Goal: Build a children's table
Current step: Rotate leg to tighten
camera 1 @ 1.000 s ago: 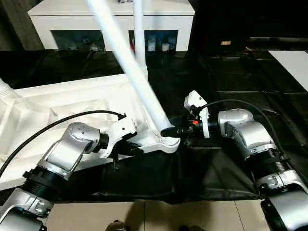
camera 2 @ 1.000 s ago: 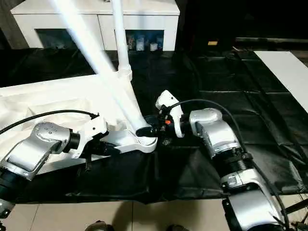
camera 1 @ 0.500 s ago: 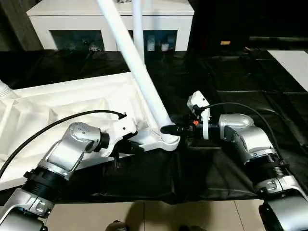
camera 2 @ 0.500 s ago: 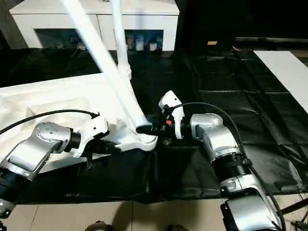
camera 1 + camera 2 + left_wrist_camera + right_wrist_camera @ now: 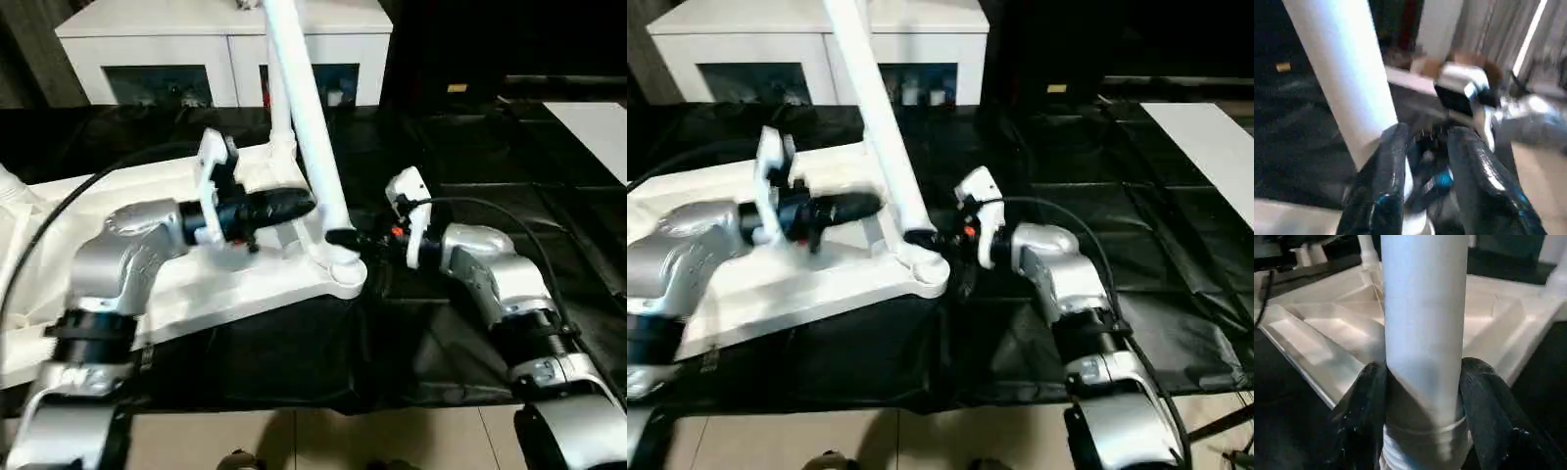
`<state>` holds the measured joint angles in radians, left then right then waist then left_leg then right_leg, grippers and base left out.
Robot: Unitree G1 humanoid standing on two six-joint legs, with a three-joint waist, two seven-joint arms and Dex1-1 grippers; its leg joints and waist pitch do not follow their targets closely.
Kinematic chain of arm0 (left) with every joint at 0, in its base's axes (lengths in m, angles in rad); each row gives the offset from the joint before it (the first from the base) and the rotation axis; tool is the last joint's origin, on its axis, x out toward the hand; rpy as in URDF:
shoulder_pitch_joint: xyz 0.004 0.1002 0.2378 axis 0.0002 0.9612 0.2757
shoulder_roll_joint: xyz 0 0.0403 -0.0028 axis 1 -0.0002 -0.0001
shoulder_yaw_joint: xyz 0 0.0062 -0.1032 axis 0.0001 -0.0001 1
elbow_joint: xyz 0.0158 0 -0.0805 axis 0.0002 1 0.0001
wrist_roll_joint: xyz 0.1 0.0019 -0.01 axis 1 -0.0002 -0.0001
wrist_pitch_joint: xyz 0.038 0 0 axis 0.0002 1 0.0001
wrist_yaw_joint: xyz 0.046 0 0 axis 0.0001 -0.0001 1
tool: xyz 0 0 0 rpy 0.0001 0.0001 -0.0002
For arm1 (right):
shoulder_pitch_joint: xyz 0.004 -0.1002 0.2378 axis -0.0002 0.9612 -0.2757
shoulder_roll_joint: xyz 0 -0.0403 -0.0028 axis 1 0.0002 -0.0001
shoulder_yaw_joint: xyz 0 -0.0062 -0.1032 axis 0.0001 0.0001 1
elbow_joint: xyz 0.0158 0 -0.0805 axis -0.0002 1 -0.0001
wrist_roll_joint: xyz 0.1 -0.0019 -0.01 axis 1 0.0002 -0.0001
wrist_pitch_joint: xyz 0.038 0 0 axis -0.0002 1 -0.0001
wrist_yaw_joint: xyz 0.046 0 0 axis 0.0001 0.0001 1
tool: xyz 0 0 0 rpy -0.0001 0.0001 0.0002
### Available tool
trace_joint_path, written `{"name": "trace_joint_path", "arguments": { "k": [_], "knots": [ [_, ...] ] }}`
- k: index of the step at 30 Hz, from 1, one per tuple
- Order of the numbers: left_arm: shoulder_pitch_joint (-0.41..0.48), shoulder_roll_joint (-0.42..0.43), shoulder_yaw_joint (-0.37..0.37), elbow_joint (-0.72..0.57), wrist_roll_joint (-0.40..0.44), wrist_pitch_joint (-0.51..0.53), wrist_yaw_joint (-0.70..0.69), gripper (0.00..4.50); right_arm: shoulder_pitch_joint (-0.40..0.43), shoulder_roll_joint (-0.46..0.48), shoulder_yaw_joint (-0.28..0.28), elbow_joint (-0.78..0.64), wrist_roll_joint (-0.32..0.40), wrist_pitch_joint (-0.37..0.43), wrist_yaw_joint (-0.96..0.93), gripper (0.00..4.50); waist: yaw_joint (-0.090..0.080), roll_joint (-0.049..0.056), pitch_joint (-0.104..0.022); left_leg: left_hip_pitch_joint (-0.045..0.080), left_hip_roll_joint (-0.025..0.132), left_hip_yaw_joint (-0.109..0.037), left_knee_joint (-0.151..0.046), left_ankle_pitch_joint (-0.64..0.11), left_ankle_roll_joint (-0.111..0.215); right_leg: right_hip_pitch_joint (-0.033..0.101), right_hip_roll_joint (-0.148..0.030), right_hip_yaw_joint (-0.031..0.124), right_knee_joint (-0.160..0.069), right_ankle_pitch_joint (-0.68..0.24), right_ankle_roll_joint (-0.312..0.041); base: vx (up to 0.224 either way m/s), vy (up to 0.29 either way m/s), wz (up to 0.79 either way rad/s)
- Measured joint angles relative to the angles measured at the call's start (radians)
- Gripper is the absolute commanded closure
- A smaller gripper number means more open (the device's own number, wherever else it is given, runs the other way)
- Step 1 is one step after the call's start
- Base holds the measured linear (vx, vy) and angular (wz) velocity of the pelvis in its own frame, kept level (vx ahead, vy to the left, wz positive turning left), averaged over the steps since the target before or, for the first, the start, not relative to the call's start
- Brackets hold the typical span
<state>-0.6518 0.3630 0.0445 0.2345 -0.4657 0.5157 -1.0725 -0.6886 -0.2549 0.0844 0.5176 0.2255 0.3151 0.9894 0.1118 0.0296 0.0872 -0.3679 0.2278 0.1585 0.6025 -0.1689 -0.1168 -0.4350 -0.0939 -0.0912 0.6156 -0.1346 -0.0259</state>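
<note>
Leg [image 5: 312, 147] tilted in near corner socket [image 5: 343, 274], pinched by right tool [image 5: 345, 237]; left tool [image 5: 294, 204] spread, empty. Seating unfinished.

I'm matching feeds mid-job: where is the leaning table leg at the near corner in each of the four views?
Left eye view: the leaning leg runs from top centre down to the corner socket.
Right eye view: the leg, left of centre.
Left wrist view: a broad white tube behind the left tool.
Right wrist view: a central tube between the right tool's fingers.
Shared landmark: that socket.
</note>
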Motion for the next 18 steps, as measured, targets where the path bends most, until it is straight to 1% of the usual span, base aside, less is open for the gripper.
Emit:
{"name": "trace_joint_path", "arguments": {
  "k": [1, 3, 4, 8, 9, 12, 13, 16, 18],
  "knots": [
    [-0.009, -0.014, 0.007, 0.013, -0.006, 0.000, 0.017, 2.78, -0.004, 0.002, 0.000, 0.000, 0.000, -0.001, -0.001, 2.61, 0.000, 0.000, 0.000, 0.000, 0.000, 0.000, 0.000, 0.000, 0.000, 0.000, 0.000, 0.000, 0.000, 0.000, 0.000, 0.000, 0.000, 0.00],
    [-0.027, -0.044, 0.025, 0.046, -0.013, -0.002, 0.053, 2.59, -0.012, 0.006, -0.004, -0.001, 0.000, 0.000, -0.014, 2.61, 0.001, 0.000, 0.000, 0.000, 0.000, 0.000, 0.000, 0.000, 0.000, 0.000, 0.000, 0.000, 0.000, 0.000, 0.000, 0.000, 0.000, 0.00],
    [-0.033, -0.056, 0.031, 0.057, -0.015, -0.004, 0.067, 2.59, -0.014, 0.006, -0.010, -0.001, 0.000, 0.000, -0.023, 2.61, 0.001, 0.000, 0.000, 0.000, 0.000, 0.000, 0.000, 0.000, 0.000, 0.000, 0.000, 0.000, 0.000, 0.000, 0.000, 0.000, 0.000, 0.00],
    [-0.055, -0.081, 0.047, 0.097, -0.030, -0.003, 0.110, 2.20, -0.014, 0.006, -0.029, -0.002, 0.001, 0.003, -0.039, 2.62, 0.001, 0.001, -0.001, -0.001, 0.000, 0.000, 0.001, 0.000, 0.000, 0.000, 0.000, 0.000, 0.000, 0.000, 0.000, 0.000, 0.000, 0.00],
    [-0.058, -0.082, 0.049, 0.099, -0.030, -0.005, 0.118, 2.20, -0.015, 0.006, -0.031, -0.002, 0.001, 0.003, -0.043, 2.62, 0.001, 0.001, -0.001, -0.001, 0.000, -0.001, 0.001, 0.000, 0.000, 0.000, 0.000, 0.000, 0.000, 0.000, 0.000, 0.000, 0.000, 0.00],
    [-0.066, -0.082, 0.050, 0.115, -0.028, -0.018, 0.127, 1.89, -0.018, 0.006, -0.036, -0.001, 0.000, 0.002, -0.050, 2.62, -0.001, 0.003, -0.002, 0.000, 0.000, -0.001, 0.001, 0.000, 0.000, 0.000, 0.000, 0.000, 0.000, 0.000, 0.000, 0.000, 0.000, 0.00],
    [-0.067, -0.080, 0.052, 0.119, -0.027, -0.020, 0.128, 1.89, -0.019, 0.006, -0.037, -0.001, 0.000, 0.001, -0.052, 2.62, -0.002, 0.004, -0.002, 0.000, 0.000, -0.001, 0.001, 0.000, 0.000, 0.000, 0.000, 0.000, 0.000, 0.000, 0.000, 0.000, 0.000, 0.00],
    [-0.066, -0.057, 0.059, 0.123, -0.029, -0.011, 0.126, 1.69, -0.028, 0.015, -0.036, 0.000, 0.000, -0.008, -0.051, 2.62, -0.004, 0.005, -0.003, -0.001, 0.000, -0.003, 0.000, 0.000, 0.000, 0.000, 0.001, -0.001, 0.000, 0.000, 0.000, 0.000, 0.000, 0.00],
    [-0.060, -0.046, 0.058, 0.112, -0.036, 0.008, 0.109, 1.42, -0.054, 0.021, -0.036, 0.005, 0.000, -0.015, -0.054, 2.63, -0.003, 0.006, -0.003, -0.001, 0.000, -0.003, 0.000, 0.000, 0.000, -0.001, 0.001, -0.001, 0.000, 0.000, 0.000, 0.000, 0.000, 0.00]
  ]
}}
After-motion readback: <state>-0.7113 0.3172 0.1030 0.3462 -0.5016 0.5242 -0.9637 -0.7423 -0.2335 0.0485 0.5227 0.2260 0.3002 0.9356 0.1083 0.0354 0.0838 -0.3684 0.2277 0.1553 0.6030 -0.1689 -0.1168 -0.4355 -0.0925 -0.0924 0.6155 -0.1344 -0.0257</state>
